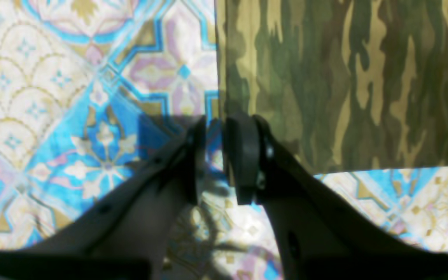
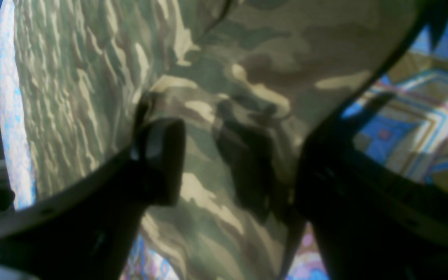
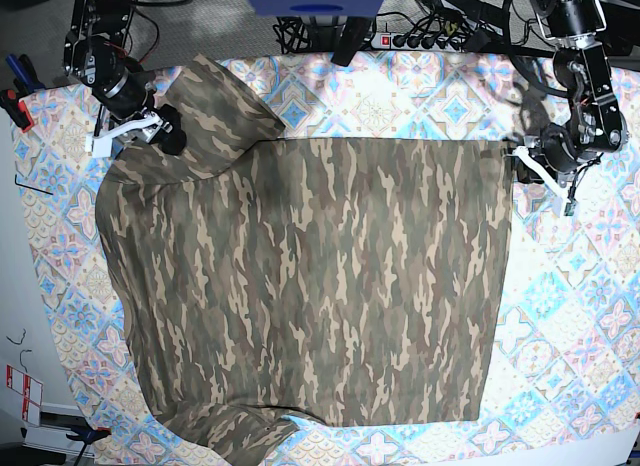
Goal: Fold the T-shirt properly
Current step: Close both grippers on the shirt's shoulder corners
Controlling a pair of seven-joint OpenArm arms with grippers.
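Your right pincer [image 2: 231, 155] stands wide, with no cloth between its fingers, above the T-shirt [image 3: 320, 286] near one sleeve. Your left pincer [image 1: 214, 155] is nearly closed at the shirt's corner edge; only a narrow slit shows between its fingers, and no cloth is pinched there. The T-shirt lies spread mostly flat across the bench, on the tile-patterned tablecloth [image 3: 580, 336].
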